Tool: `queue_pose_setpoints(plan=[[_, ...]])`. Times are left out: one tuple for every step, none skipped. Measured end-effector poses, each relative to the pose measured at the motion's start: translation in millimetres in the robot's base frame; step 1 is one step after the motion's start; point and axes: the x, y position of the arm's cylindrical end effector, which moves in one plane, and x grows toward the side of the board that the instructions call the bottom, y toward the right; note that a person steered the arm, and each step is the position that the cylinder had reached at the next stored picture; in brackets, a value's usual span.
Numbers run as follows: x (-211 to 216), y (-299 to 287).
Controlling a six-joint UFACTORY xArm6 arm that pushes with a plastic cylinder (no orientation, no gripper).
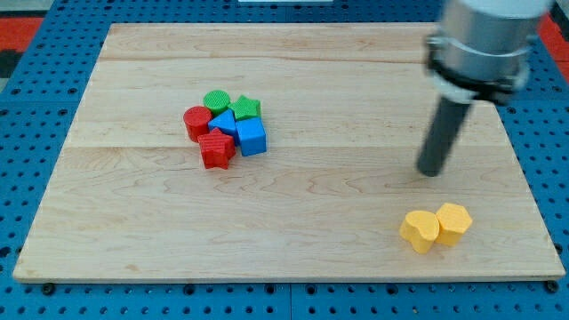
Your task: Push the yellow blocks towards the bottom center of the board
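Two yellow blocks lie touching near the board's bottom right: a heart-shaped one (420, 231) on the left and a hexagonal one (453, 223) on the right. My tip (431, 172) stands above them in the view, a short gap away, touching neither. The rod rises from it to the arm's grey body at the view's top right.
A tight cluster sits left of centre: a green cylinder (216, 100), a green star (245, 108), a red cylinder (196, 123), a red star-like block (216, 149), a blue cube (252, 138) and a second blue block (224, 122). The wooden board (293, 249) lies on a blue pegboard.
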Motion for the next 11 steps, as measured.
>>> queue_pose_setpoints(plan=[[19.9,45.9],[56.4,54.7],[76.7,5.8],[97.4,-26.0],[114.5,-43.0],[115.8,-78.7],[107.7,-110.0],[90.8,-137.1],[79.3,-138.7],[73.3,-109.2],[50.6,-91.0]])
